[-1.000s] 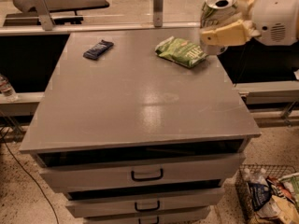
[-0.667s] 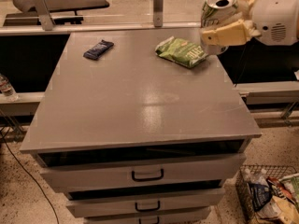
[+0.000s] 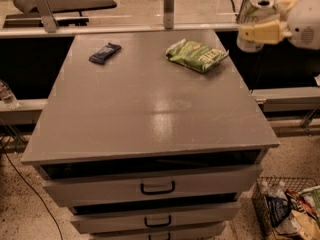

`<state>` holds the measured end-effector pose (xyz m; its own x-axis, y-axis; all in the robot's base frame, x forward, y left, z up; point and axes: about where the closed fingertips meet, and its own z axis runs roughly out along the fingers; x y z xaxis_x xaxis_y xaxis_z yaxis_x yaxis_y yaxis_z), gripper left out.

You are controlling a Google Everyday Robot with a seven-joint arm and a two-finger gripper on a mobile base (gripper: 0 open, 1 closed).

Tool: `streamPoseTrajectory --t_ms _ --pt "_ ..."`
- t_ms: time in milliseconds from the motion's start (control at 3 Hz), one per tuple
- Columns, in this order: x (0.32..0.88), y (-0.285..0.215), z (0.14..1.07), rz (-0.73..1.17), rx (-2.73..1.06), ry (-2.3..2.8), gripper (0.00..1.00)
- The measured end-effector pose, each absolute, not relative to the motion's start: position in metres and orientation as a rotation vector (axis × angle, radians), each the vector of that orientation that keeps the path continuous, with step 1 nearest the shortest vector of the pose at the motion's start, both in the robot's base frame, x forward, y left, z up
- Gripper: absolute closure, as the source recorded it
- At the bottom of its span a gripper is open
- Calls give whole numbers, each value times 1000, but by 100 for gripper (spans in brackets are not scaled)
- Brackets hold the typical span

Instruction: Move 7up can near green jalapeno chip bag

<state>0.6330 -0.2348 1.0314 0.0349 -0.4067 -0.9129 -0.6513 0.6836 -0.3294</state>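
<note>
The hand (image 3: pixel 258 32) grips the white-and-green aluminium 7up can (image 3: pixel 259 6) aloft, right of the crinkled light-green jalapeno chip bag (image 3: pixel 197 55) lying on the grey tabletop (image 3: pixel 145 109).

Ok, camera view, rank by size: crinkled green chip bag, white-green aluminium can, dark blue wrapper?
1. chip bag, can: alike; can is raised in gripper, upper right, so unsure.
2. wrapper.

Grey cabinet top (image 3: pixel 150 109), green jalapeno chip bag (image 3: pixel 197 55) rear right, dark blue wrapper (image 3: pixel 105 53) rear left, end effector (image 3: pixel 257 26) off right edge
</note>
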Motion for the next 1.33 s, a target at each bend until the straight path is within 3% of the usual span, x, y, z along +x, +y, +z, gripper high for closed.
streamPoseTrajectory --t_ms 667,1333 --pt "683 -278 967 262 -767 1741 100" --pt "711 -266 916 364 -719 1792 99"
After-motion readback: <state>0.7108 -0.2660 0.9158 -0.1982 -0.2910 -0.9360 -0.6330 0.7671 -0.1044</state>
